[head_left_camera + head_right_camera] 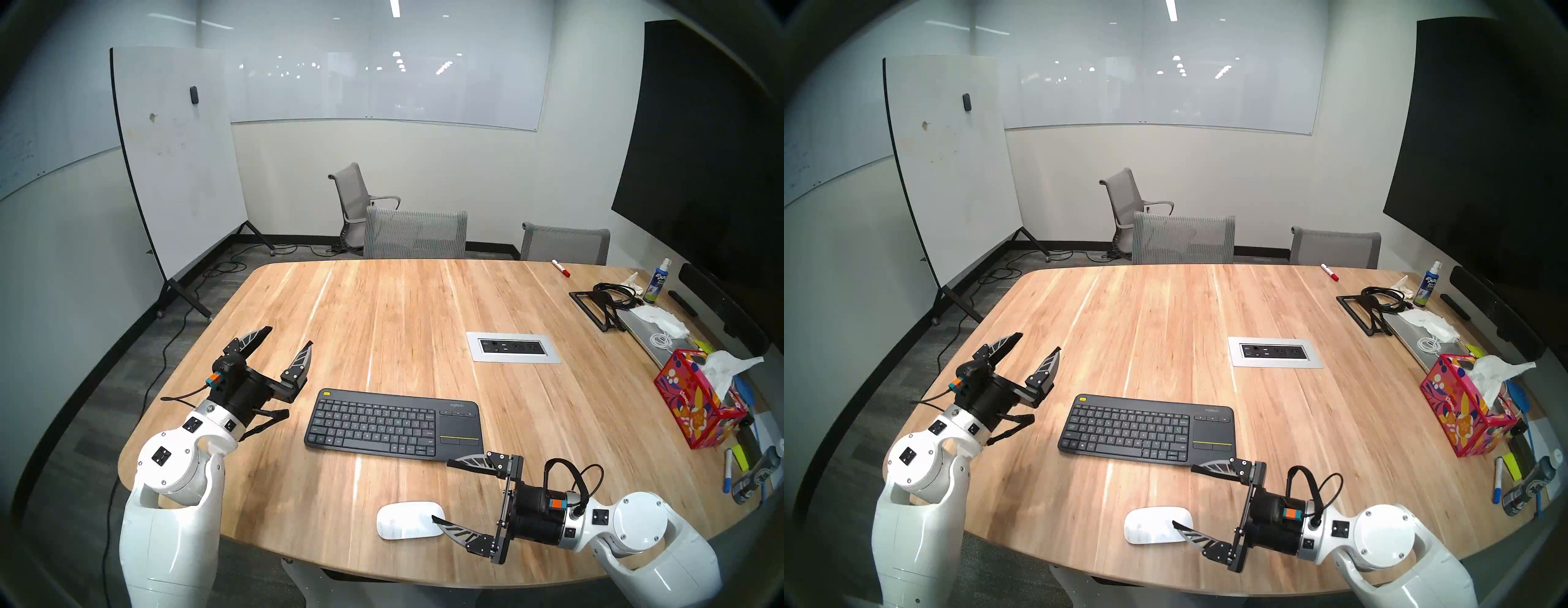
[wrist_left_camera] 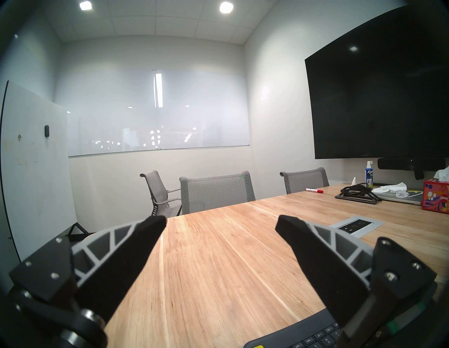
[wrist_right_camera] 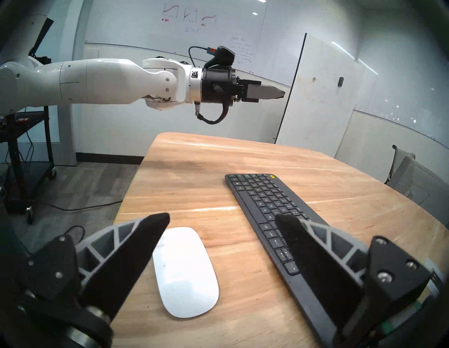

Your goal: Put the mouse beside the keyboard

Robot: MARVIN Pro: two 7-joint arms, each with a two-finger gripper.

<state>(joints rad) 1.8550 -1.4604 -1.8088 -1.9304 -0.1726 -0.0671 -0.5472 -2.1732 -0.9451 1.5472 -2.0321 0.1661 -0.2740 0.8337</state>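
Note:
The glossy white mouse [image 1: 405, 519] lies near the table's front edge, in front of the dark grey keyboard [image 1: 394, 422], apart from it. In the right wrist view the mouse [image 3: 185, 272] sits between the fingers, closer to the left one, with the keyboard [image 3: 272, 213] behind the right finger. My right gripper [image 1: 441, 490] is open and empty, pointing left just right of the mouse; its near fingertip overlaps the mouse's right end. My left gripper [image 1: 288, 337] is open and empty, raised left of the keyboard, whose corner [image 2: 313, 337] shows in the left wrist view.
A silver-framed socket panel [image 1: 512, 347] is set in the table behind the keyboard. At the right edge stand a red tissue box [image 1: 695, 401], a laptop with cables [image 1: 653, 335], a spray bottle [image 1: 656, 282] and markers. Grey chairs [image 1: 415, 233] stand at the far side.

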